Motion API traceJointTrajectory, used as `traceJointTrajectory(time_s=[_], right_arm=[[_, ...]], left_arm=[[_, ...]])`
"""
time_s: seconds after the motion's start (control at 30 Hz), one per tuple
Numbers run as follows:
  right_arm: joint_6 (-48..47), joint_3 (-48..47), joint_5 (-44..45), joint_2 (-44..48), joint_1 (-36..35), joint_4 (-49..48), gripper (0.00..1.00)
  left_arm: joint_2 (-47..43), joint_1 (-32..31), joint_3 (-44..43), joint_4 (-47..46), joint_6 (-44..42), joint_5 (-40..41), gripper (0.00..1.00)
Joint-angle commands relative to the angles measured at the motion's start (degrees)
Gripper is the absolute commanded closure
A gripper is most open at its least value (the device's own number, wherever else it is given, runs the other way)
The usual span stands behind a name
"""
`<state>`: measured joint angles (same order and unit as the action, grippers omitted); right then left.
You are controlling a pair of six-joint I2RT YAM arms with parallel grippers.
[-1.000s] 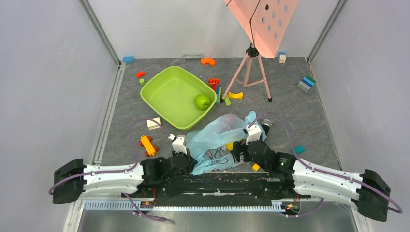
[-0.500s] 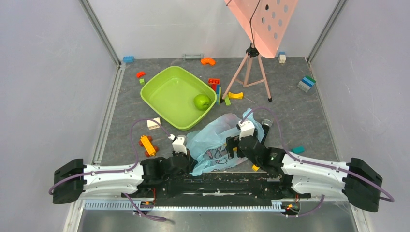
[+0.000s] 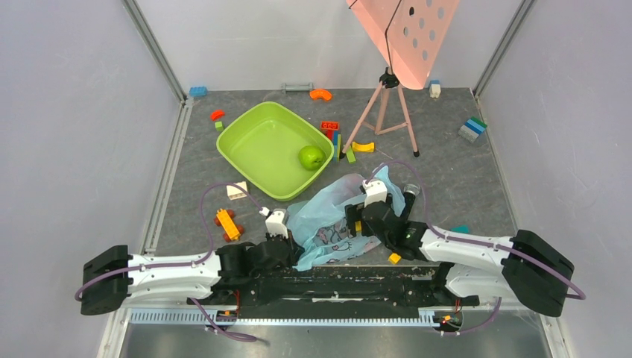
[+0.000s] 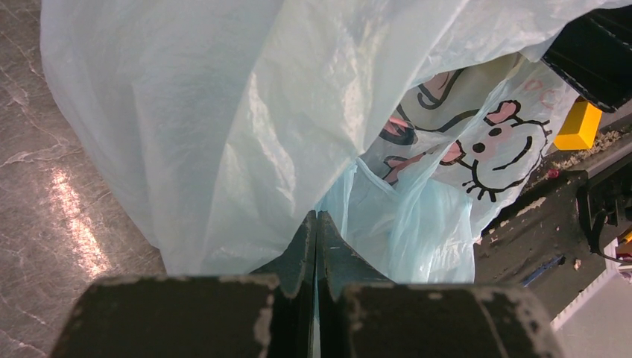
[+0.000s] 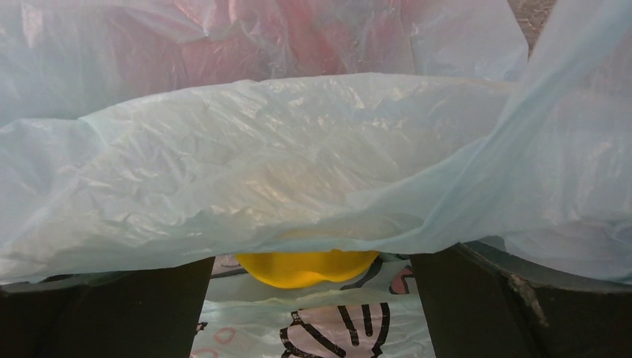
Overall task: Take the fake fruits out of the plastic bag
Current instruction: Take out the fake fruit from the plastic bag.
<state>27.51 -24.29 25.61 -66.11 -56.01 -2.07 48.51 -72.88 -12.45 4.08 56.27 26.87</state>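
At the near edge of the bench, your left jaws were clenched on a fold of the plastic bag (image 4: pixel 246 149), pinning it down, while your right jaws stood spread wide on either side of the yellow fruit (image 5: pixel 307 267), gripping nothing. A limp flap of the bag drooped over the fruit. I'd judge the film thin, crinkly and slippery, likely to get nipped along with the fruit, so you needed to go in under the flap. The fruit itself looked light, hard and glossy. It was best taken across its fat middle, as it could squirt out if squeezed near an end. Reddish shapes (image 5: pixel 298 37) showed through the film beyond, probably the red fruits. Farther off, the green apple (image 3: pixel 311 156) sat in the green tub (image 3: pixel 253 142). Since a second earlier, your right arm had pushed leftward into the bag and its jaws had widened. The left arm and the apple had not shifted.
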Motion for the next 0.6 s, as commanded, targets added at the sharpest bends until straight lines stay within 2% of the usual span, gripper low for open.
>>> traceJointTrajectory(time_s=[0.0, 0.3, 0.57], right_arm=[[-1.5, -0.8, -2.7, -2.1, 1.7, -5.6, 0.02], [-3.2, 0.1, -5.2, -5.6, 3.1, -9.4, 0.03], [-4.7, 0.0, -7.0, -4.6, 3.1, -9.0, 0.31]], left_arm=[[-0.9, -0.2, -0.8, -1.9, -1.3, 1.2, 0.98], [-1.0, -0.2, -0.7, -1.7, -1.4, 1.4, 0.98], [-1.3, -0.2, -0.7, -1.2, -1.3, 1.5, 0.98]])
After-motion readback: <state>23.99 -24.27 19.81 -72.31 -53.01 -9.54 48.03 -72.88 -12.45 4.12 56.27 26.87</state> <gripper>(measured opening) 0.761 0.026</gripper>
